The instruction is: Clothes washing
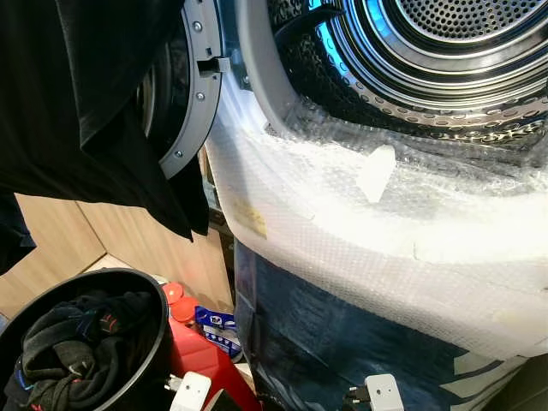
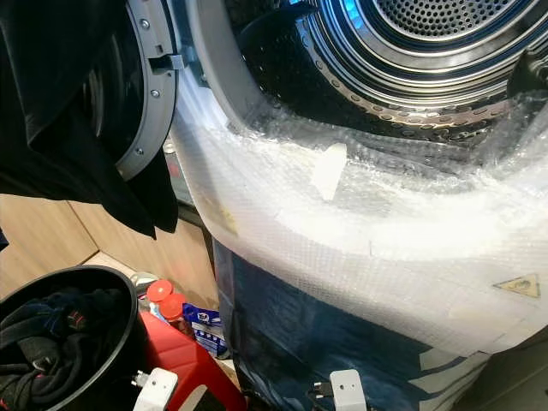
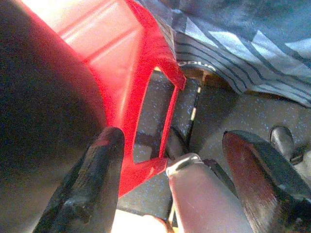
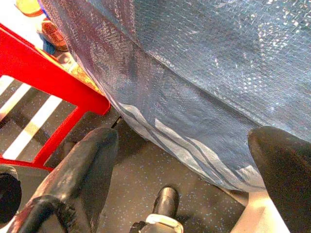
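Note:
The washing machine's steel drum [image 1: 428, 51] stands open at the upper right, its front lip covered in white bubble wrap [image 1: 360, 223]. A black garment [image 1: 103, 94] hangs at the upper left, across the open round door [image 1: 195, 94]. Lower left, a black basket [image 1: 159, 318] holds several dark clothes [image 1: 77, 347]. Both arms hang low in front of the machine. My left gripper [image 3: 177, 182] is open and empty beside the red stool [image 3: 121, 63]. My right gripper [image 4: 182, 174] is open and empty near the machine's blue-wrapped base [image 4: 204, 73].
The red stool [image 1: 201, 360] stands between the basket and the machine. Behind it sit red-capped bottles [image 1: 175, 300] and a blue packet [image 1: 218, 330]. Wooden panels [image 1: 128, 240] line the left wall. Speckled dark floor [image 4: 146, 179] lies below the grippers.

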`<state>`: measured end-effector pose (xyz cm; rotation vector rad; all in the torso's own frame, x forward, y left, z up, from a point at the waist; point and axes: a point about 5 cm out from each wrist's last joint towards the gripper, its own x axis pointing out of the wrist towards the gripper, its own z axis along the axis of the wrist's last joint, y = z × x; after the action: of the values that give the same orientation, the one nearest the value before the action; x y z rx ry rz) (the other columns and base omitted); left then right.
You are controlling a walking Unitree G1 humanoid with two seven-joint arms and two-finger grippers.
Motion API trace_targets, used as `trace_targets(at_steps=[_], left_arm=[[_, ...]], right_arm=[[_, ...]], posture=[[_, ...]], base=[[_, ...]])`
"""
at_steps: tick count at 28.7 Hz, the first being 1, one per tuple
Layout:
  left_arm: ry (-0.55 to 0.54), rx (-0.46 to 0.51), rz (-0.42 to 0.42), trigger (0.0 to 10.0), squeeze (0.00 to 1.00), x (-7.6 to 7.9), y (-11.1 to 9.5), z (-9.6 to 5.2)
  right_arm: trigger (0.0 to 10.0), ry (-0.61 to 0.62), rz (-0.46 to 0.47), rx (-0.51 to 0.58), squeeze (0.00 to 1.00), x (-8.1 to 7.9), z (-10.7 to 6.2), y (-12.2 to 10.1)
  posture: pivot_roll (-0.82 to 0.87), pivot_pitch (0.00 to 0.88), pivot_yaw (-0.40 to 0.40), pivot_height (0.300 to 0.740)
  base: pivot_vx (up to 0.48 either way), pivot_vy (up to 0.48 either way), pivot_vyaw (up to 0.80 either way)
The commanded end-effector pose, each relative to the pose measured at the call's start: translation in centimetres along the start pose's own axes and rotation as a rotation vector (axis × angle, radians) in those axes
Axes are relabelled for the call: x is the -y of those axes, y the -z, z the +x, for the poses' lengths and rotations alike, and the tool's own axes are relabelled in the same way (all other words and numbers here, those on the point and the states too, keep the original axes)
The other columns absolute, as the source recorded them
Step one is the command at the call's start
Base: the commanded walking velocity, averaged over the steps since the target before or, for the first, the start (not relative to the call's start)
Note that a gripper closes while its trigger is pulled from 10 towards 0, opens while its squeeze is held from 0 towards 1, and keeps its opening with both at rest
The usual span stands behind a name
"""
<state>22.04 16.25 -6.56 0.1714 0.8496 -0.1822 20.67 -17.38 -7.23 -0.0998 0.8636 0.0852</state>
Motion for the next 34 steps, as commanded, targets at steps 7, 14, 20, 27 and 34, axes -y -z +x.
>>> trace_targets(at_steps=[7,14,20,27,34], left_arm=[[-0.027,-0.031,-0.017,10.0,0.00,-0.7,0.3,-0.1],[0.004,0.011,-0.037,10.0,0.00,0.5,-0.2,0.1],[0.052,0.184,0.011,10.0,0.00,1.2,-3.7,0.4],[0.183,0.323,0.224,10.0,0.00,3.0,-6.1,0.1],[0.284,0.423,0.328,10.0,0.00,3.5,-7.3,-0.4]], right_arm=[[10.0,0.004,0.001,-0.007,0.00,0.1,0.1,-0.2],[10.0,-0.034,-0.009,0.047,0.00,-0.1,0.2,-1.3],[10.0,-0.071,-0.067,0.128,0.00,0.4,0.3,-3.2],[10.0,-0.111,-0.125,0.188,0.00,1.0,0.1,-4.1],[10.0,-0.179,-0.264,0.240,1.00,2.0,-0.5,-4.2]], posture=[[-0.07,0.000,0.040,0.740],[-0.05,0.000,0.005,0.740],[-0.03,0.039,-0.027,0.740],[-0.03,0.067,-0.027,0.740],[-0.04,0.095,-0.020,0.740]], base=[[0.000,0.000,0.00],[0.000,0.000,0.00],[0.000,0.000,0.00],[0.000,0.000,0.00],[0.000,0.000,0.00]])
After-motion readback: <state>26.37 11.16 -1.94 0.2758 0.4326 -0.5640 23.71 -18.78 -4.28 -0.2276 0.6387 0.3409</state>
